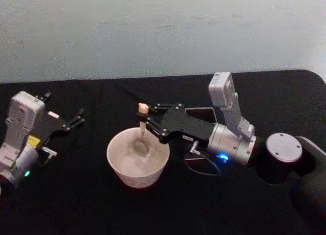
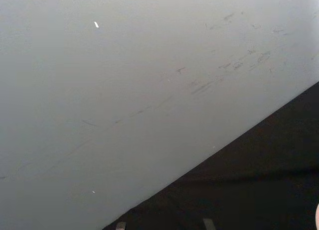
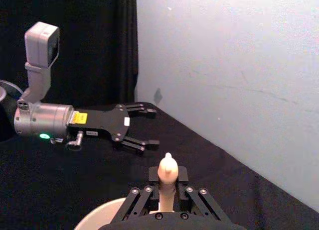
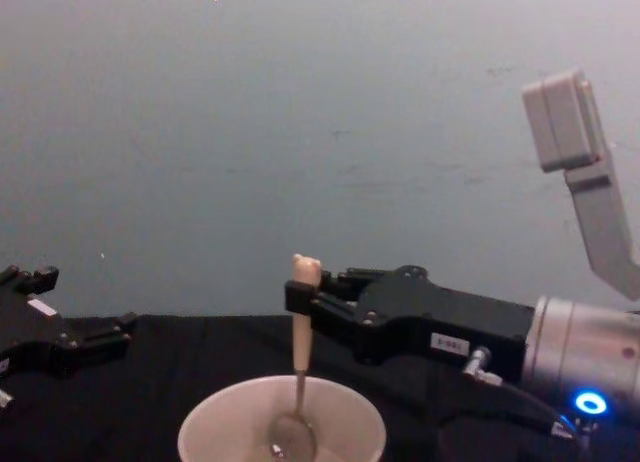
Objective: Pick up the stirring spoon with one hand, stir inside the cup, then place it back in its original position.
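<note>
The stirring spoon [image 1: 142, 127] stands upright in the cream cup [image 1: 137, 176], its metal bowl low inside and its bear-head knob on top. My right gripper [image 1: 146, 123] is shut on the beige handle just under the knob, reaching in from the right. In the chest view the spoon [image 4: 299, 357] hangs from the right gripper [image 4: 300, 300] into the cup [image 4: 350, 417]. The right wrist view has the knob of the spoon [image 3: 167, 166] between the right gripper's [image 3: 168, 179] fingers above the cup's rim [image 3: 97, 219]. My left gripper [image 1: 76, 119] rests open at the table's left. The original position is likely the pale-edged tray partly hidden under my right gripper.
A black cloth covers the table [image 1: 76, 204], with a pale wall [image 1: 153, 31] close behind. The left gripper [image 3: 144, 127] lies left of the cup, a gap of bare cloth between them. A loose cable [image 1: 204, 169] loops under my right wrist.
</note>
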`<state>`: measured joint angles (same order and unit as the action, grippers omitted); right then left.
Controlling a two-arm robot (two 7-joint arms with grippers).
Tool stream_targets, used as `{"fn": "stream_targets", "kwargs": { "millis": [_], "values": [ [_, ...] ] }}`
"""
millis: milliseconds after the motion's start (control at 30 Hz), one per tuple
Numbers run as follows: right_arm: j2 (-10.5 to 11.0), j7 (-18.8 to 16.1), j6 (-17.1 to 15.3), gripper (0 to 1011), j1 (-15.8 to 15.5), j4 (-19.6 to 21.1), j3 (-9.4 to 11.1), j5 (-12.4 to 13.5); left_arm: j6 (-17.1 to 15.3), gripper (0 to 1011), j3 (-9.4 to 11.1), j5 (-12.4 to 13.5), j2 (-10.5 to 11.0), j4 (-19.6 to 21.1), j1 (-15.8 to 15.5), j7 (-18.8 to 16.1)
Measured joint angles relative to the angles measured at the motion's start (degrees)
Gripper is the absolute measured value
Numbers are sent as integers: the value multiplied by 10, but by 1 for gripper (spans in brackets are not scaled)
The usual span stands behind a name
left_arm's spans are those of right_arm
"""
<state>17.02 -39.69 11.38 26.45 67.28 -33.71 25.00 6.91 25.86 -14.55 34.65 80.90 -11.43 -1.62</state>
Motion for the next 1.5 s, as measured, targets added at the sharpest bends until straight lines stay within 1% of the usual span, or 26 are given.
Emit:
{"fn": "stream_targets", "kwargs": {
  "millis": [133, 300, 433, 500, 533, 633, 700, 833, 967, 1133, 1333, 1500],
  "values": [
    [4, 1, -1, 204, -3, 3, 4, -1, 0, 1001, 0, 0, 0, 0, 0, 0],
    [16, 0, -3, 203, -15, 18, 11, -1, 0, 1001, 0, 0, 0, 0, 0, 0],
    [28, -3, -6, 204, -28, 40, 16, 4, 0, 1001, 0, 0, 0, 0, 0, 0],
    [39, -9, -9, 204, -40, 57, 18, 9, 0, 1001, 0, 0, 0, 0, 0, 0],
    [39, -9, -9, 204, -40, 57, 18, 9, 0, 1001, 0, 0, 0, 0, 0, 0],
    [51, -16, -13, 204, -54, 79, 18, 16, 0, 1001, 0, 0, 0, 0, 0, 0],
    [54, -19, -15, 203, -58, 86, 16, 18, 0, 1001, 0, 0, 0, 0, 0, 0],
    [59, -28, -19, 204, -65, 100, 8, 22, 0, 1001, 0, 0, 0, 0, 0, 0],
    [58, -35, -23, 204, -66, 104, -2, 25, 0, 1001, 0, 0, 0, 0, 0, 0],
    [47, -38, -24, 203, -57, 97, -15, 26, 0, 1001, 0, 0, 0, 0, 0, 0],
    [26, -30, -21, 203, -34, 68, -22, 19, 0, 1001, 0, 0, 0, 0, 0, 0],
    [13, -19, -14, 204, -16, 43, -20, 11, 0, 1001, 0, 0, 0, 0, 0, 0]
  ]
}}
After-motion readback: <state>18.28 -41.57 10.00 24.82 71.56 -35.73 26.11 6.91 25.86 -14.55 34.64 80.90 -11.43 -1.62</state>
